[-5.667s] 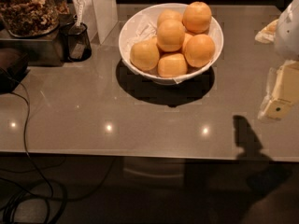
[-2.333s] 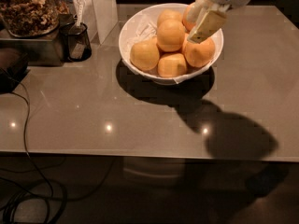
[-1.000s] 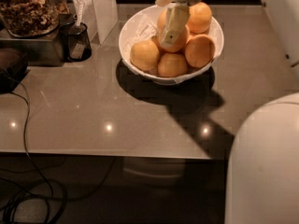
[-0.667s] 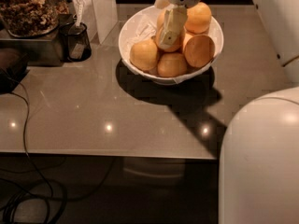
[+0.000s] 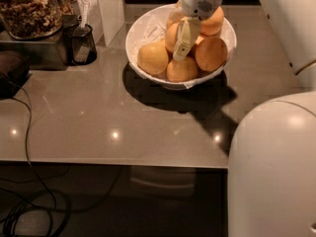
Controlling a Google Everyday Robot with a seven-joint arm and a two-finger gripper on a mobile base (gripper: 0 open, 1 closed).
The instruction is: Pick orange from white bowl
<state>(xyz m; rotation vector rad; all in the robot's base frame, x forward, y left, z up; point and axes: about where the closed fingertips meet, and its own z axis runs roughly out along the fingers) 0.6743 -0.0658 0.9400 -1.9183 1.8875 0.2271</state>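
Gripper [image 5: 185, 41] down inside the white bowl [image 5: 136, 33], over the middle of the heap, reaching in from above and behind. Pressed against the central orange [image 5: 172, 36], topmost of the pile; probably picked as the one least hemmed in by neighbours. Jaw state: still mostly open. Not lifted yet; resting on the fruit beneath, held in a mound by the sloping bowl walls. More oranges packed close at left [image 5: 153, 58], front [image 5: 181, 69] and right [image 5: 211, 53]. Bowl toward the back of the grey counter [image 5: 98, 117], apart from the nut jar [image 5: 29, 9] and black mesh cup [image 5: 81, 43] at left. Judged step: settling the grasp. Risk: smooth round fruit rolling aside, neighbours shifting on the lift. Straight upward pull advisable.
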